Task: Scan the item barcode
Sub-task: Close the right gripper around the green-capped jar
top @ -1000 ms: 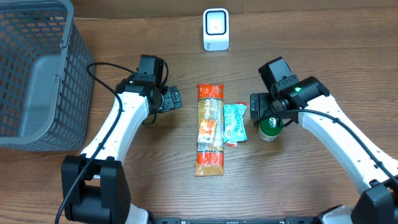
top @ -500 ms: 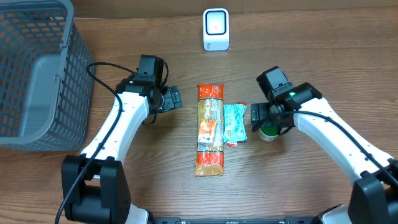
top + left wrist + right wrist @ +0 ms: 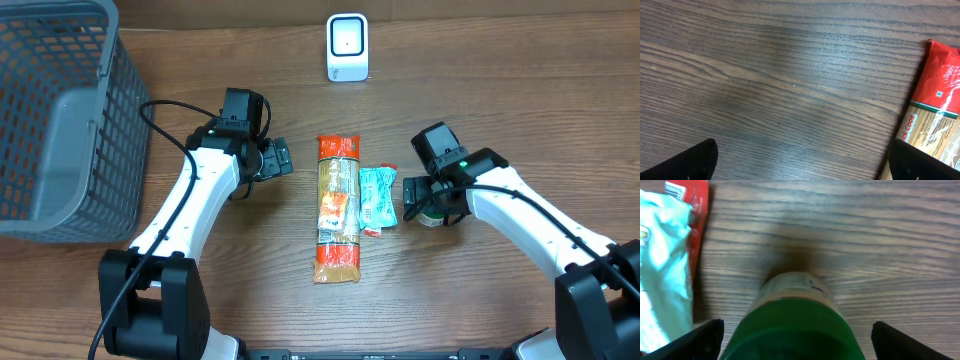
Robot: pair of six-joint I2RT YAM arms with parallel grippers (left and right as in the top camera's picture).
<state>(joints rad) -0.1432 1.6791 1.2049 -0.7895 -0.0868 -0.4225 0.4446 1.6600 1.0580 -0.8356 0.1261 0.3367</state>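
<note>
A small bottle [image 3: 795,310] stands upright on the wooden table [image 3: 890,240], long axis vertical, its round, ribbed green cap facing up. It sits just right of a crinkled teal pouch [image 3: 662,265] and a long plastic pasta packet [image 3: 337,208]. The right gripper [image 3: 796,341] straddles the bottle, its black fingers [image 3: 700,339] spread wide, apart from it. The left gripper [image 3: 805,165] hangs wide open over bare wood, holding nothing.

Green-capped bottle [image 3: 795,325], standing upright, pale label below cap, white scanner [image 3: 347,46] well apart.
</note>
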